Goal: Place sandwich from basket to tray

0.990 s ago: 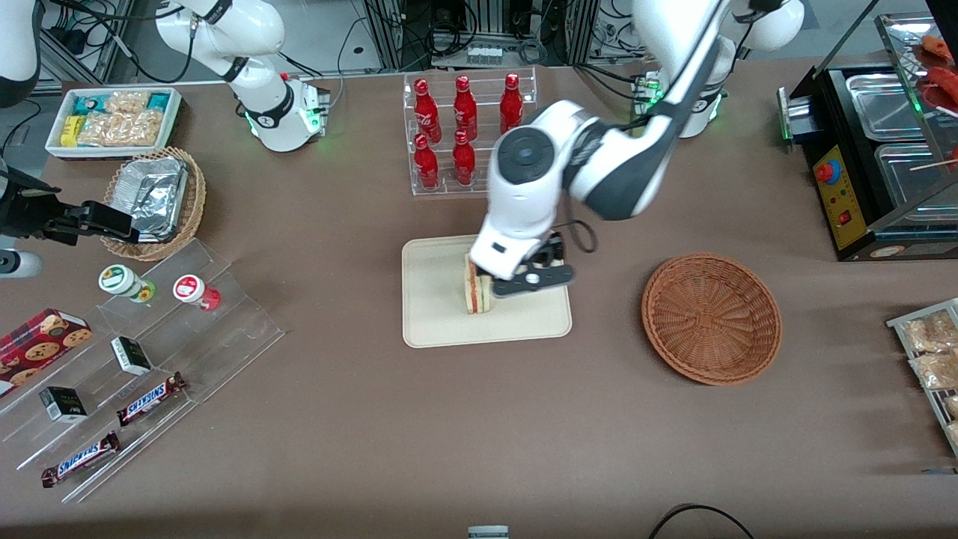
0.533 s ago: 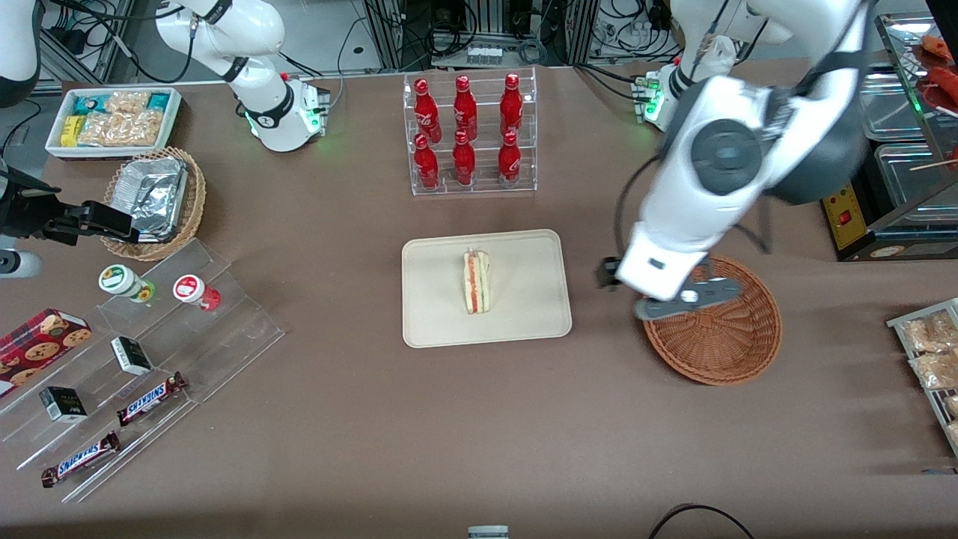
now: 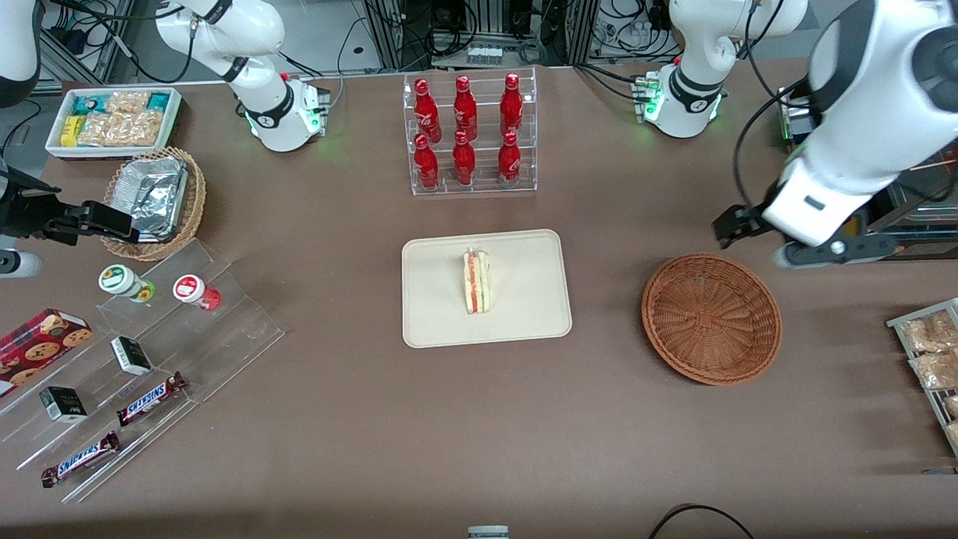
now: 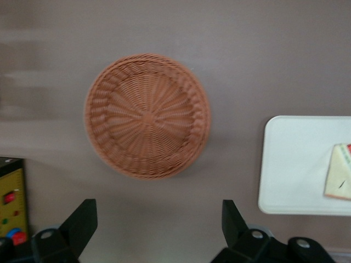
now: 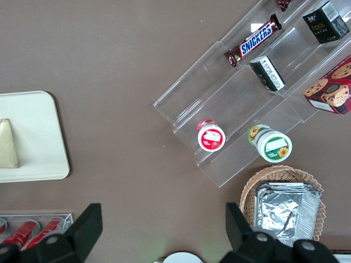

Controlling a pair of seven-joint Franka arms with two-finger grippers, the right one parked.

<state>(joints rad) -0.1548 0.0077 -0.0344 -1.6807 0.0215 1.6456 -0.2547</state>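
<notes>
The sandwich point(image 3: 476, 281) stands on its edge in the middle of the cream tray point(image 3: 524, 322), its red, white and green layers facing up; it also shows in the left wrist view point(image 4: 339, 178) on the tray point(image 4: 290, 164). The reddish-brown wicker basket point(image 3: 711, 318) is empty, beside the tray toward the working arm's end; it also shows in the left wrist view point(image 4: 147, 115). My left gripper point(image 3: 778, 243) point(image 4: 158, 224) is open and empty, raised above the table just farther from the front camera than the basket.
A clear rack of red bottles point(image 3: 468, 135) stands farther back than the tray. A black food warmer point(image 3: 876, 172) sits near my arm. Snack packets point(image 3: 932, 352) lie at the working arm's edge. A tiered acrylic stand with snacks point(image 3: 135, 352) is toward the parked arm's end.
My gripper let go of the sandwich on the tray, rose, and swung across over the basket to a spot near the food warmer. The sandwich stays standing on the tray.
</notes>
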